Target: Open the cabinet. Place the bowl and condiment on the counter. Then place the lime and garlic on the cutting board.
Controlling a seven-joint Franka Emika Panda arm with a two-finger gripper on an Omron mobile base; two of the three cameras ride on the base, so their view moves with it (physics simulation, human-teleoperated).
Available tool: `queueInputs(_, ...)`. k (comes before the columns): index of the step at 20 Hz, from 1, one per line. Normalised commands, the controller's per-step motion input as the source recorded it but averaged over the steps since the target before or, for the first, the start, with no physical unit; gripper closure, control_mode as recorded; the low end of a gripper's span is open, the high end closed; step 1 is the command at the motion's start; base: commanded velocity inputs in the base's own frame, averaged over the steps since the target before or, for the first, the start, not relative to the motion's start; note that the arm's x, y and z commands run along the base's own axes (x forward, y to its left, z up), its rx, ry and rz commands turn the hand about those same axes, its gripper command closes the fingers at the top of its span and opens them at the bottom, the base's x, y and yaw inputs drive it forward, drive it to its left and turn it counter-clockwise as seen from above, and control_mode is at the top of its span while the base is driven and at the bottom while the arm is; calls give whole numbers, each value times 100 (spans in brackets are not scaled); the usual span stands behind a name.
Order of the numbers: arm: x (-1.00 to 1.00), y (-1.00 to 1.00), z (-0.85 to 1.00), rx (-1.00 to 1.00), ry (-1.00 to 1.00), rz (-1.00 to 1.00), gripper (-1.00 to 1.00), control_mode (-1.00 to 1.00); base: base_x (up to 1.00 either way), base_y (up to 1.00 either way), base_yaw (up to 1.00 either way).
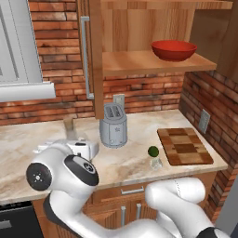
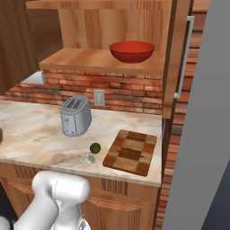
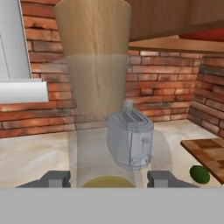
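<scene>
Gripper (image 3: 109,179) part-open around the condiment (image 3: 94,65); base views show bowl (image 1: 174,49) shelved.

No text, label, brand or number is readable on anything.

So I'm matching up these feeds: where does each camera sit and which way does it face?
Left base view: behind the arm's left, facing the open cabinet, red bowl, toaster; white arm links low.
Right base view: behind the right, same scene; arm lower left.
Hand view: along the hand, through the condiment bottle toward the toaster.
All share toaster, lime, cutting board.
</scene>
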Motion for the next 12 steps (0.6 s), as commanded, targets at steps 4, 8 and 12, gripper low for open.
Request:
queueInputs(4, 45, 5, -9, 3, -1, 0, 100, -100, 0, 0, 0)
queueInputs(8, 39, 9, -11, 3, 0, 0, 100, -100, 0, 0, 0)
queueInputs(12, 27, 13, -7, 3, 0, 0, 100, -100, 0, 0, 0)
